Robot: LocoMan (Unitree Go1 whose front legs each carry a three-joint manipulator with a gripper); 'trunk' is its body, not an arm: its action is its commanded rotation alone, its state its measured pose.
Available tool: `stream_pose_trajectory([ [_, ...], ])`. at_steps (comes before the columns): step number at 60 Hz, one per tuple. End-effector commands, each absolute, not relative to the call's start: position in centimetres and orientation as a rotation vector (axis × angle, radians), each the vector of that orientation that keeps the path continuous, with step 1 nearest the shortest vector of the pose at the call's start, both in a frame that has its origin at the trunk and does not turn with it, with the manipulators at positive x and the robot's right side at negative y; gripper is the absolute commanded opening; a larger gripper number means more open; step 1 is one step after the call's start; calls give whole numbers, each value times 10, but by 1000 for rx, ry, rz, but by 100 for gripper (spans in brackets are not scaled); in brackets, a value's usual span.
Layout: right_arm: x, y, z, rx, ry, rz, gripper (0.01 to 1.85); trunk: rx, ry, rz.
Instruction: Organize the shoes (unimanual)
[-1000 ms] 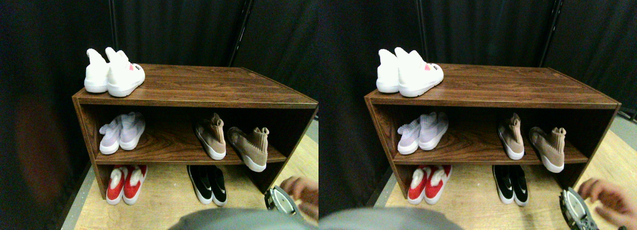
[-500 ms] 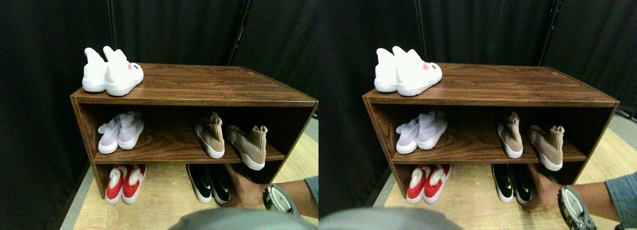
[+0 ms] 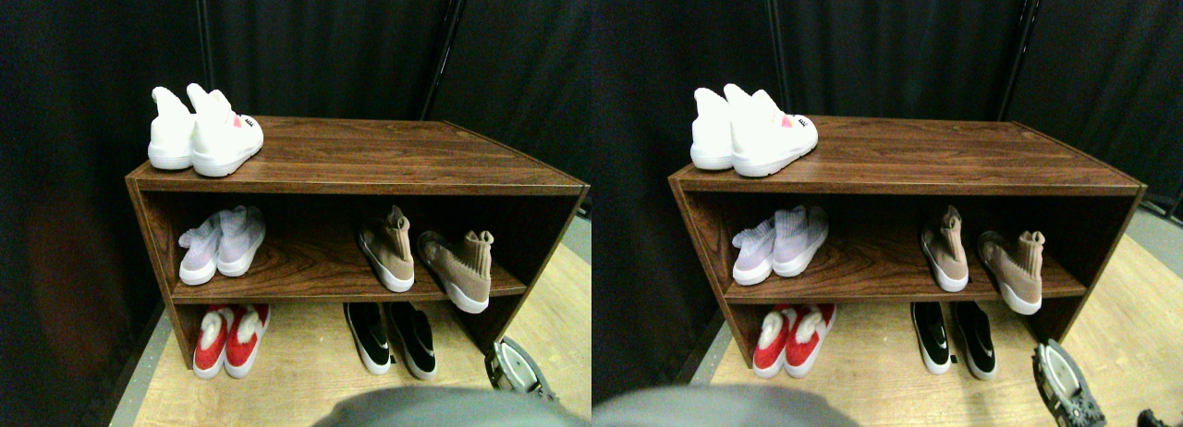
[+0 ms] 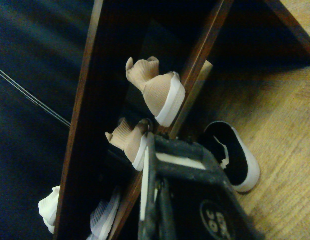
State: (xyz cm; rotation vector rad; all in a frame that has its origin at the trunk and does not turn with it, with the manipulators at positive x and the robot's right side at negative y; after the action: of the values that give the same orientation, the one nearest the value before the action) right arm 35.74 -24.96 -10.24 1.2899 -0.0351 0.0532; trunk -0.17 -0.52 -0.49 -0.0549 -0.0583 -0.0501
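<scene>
Two tan shoes on the wooden shelf unit's (image 3: 351, 173) middle shelf, right half: left tan shoe (image 3: 386, 251) sits fully on the board, right tan shoe (image 3: 459, 268) is angled, its sole hanging over the shelf's front edge near the right end. They stand apart, not paired up. Black slip-ons (image 3: 393, 337) on the floor (image 3: 305, 372) under that shelf, right half, slightly splayed. Lavender pair (image 3: 222, 244) at the middle shelf's left end, red pair (image 3: 226, 339) on the floor below it, white pair (image 3: 201, 134) at the top board's left front corner. Right gripper (image 3: 513, 370) low near the unit's front right corner, touching nothing. Fingers: can't tell if spread or pressed together; wrist view shows only the jaw frame, with both tan shoes and one black slip-on beyond it.
</scene>
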Motion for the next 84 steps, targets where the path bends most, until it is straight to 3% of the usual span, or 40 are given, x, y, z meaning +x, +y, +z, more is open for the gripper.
stream_pose_trajectory([
  [1, 358, -247, -94, 1288, -68, 87, 6, -75, -52, -52],
  [21, 357, -244, -87, 1330, -77, 73, 6, -72, -52, -59],
  [23, 357, -244, -87, 1348, -70, 86, 29, -72, -52, -60],
  [24, 357, -244, -87, 1348, -70, 86, 29, -72, -52, -60],
  [26, 357, -243, -86, 1320, -71, 106, 66, -72, -54, -60],
  [29, 358, -242, -84, 1306, -73, 111, 101, -72, -54, -60],
  [31, 359, -242, -83, 1302, -75, 111, 106, -72, -54, -60],
  [34, 361, -242, -81, 1262, -73, 96, 135, -73, -55, -59],
  [39, 368, -243, -78, 1261, -77, 72, 153, -73, -56, -58],
  [59, 393, -247, -70, 1220, -74, 60, 164, -71, -54, -54],
  [69, 404, -248, -72, 1262, -67, 26, 160, -76, -54, -50],
  [76, 415, -248, -75, 1254, -59, -1, 143, -78, -53, -47],
  [84, 427, -247, -80, 1294, -62, -67, 143, -82, -52, -38],
])
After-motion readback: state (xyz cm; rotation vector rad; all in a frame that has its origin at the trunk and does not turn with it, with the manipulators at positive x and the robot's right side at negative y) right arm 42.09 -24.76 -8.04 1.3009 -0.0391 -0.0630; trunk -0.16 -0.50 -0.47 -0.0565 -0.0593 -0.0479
